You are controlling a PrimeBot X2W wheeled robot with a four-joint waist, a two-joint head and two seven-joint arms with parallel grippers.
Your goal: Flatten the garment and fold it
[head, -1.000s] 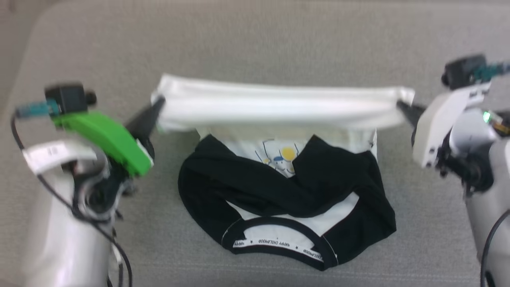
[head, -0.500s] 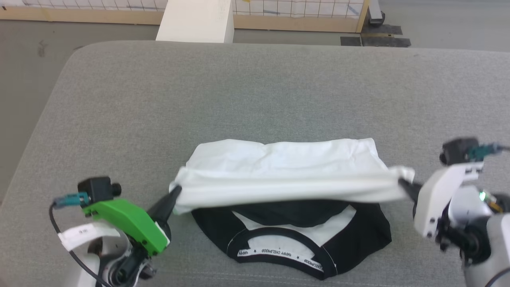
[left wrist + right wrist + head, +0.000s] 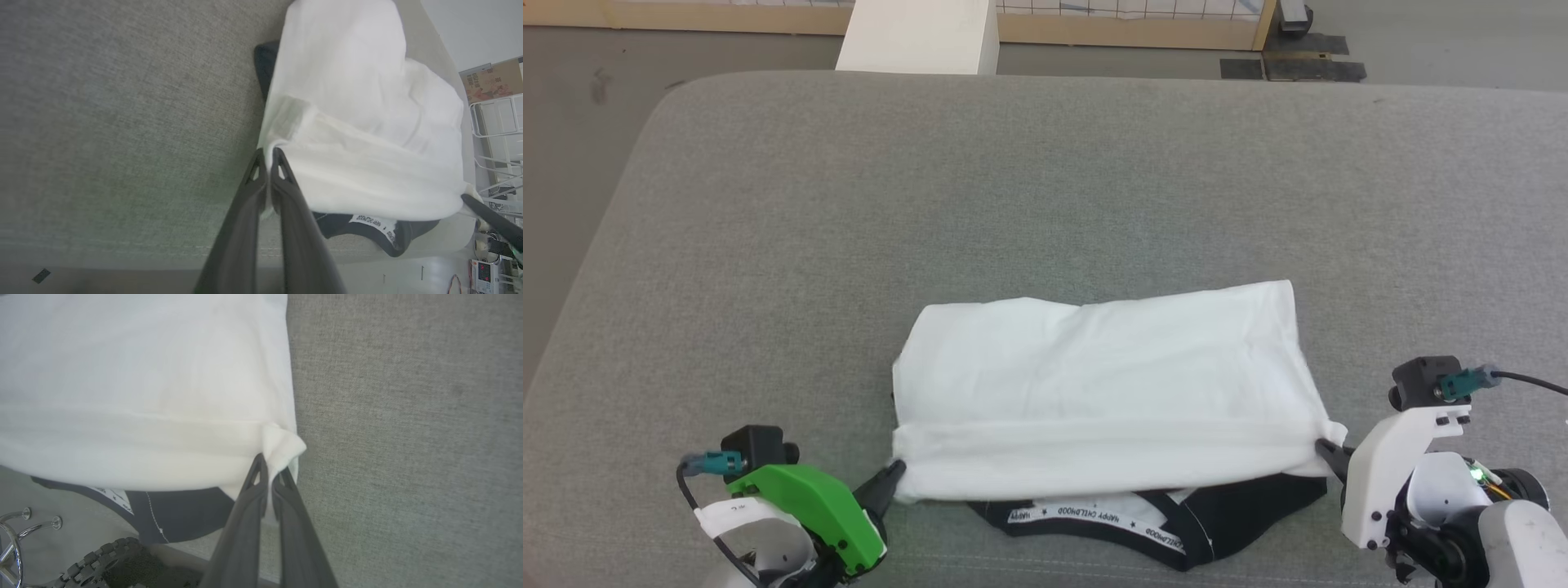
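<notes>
Left end effector (image 3: 897, 469) pinching one hem corner, the white cotton black-sleeved T-shirt (image 3: 1094, 392), no longer lifted, lies doubled on the grey fabric desk (image 3: 1013, 188), right end effector (image 3: 1321, 447) pinching the other: this fold has landed.

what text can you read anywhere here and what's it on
"HAPPY CHILDHOOD": on the white neck tape inside the garment collar.
White tag on the left arm: too small to read.
Cardboard box print: too blurred to read.
Red display digits: too small to read.
</notes>
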